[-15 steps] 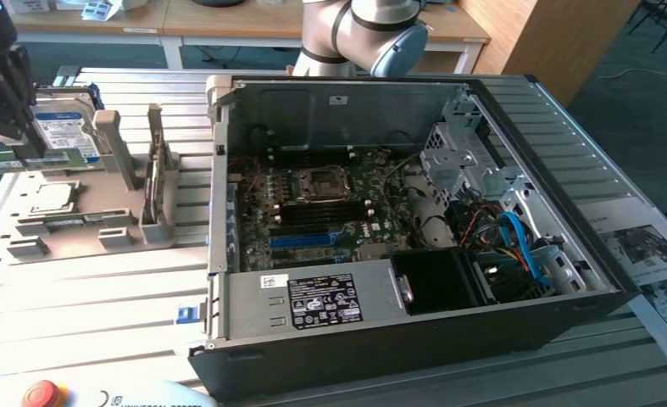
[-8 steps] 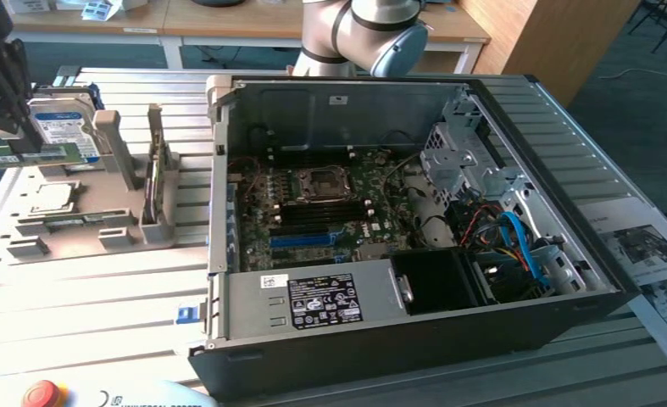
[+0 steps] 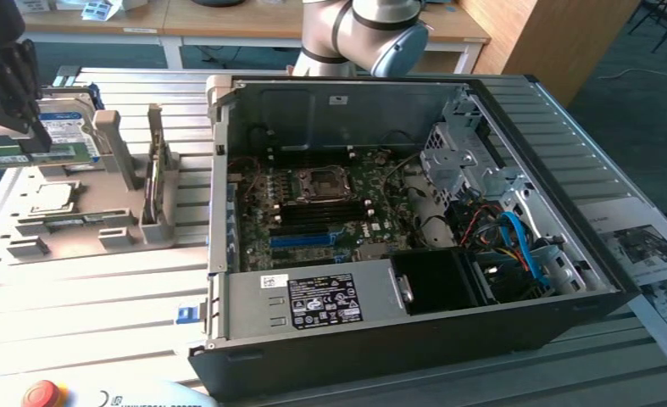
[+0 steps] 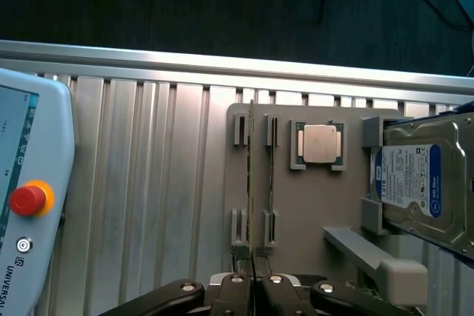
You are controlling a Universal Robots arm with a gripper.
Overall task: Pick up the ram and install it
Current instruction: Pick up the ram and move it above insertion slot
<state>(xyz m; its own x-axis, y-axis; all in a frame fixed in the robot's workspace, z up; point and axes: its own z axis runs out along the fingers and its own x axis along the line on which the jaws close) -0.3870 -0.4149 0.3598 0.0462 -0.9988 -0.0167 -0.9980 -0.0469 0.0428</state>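
The ram (image 4: 252, 175), a thin green stick seen edge-on in the wrist view, is clamped between my gripper's (image 4: 252, 290) fingers. In the exterior view the gripper (image 3: 11, 127) hangs at the far left above the grey holder tray (image 3: 85, 229), with the ram (image 3: 51, 154) lying level under it, lifted off the tray. A second stick (image 4: 270, 183) stands in the tray's slots right beside the held one. The open PC case (image 3: 424, 212) lies to the exterior view's right, its motherboard (image 3: 322, 203) facing up with black and blue memory slots (image 3: 310, 231) below the CPU socket (image 3: 316, 182).
On the tray sit a loose CPU (image 4: 320, 142) and a hard drive (image 4: 415, 183) with a blue label. A teach pendant (image 4: 29, 197) with a red stop button lies on the ribbed metal table. Printed sheets (image 3: 650, 254) lie at the exterior view's right of the case.
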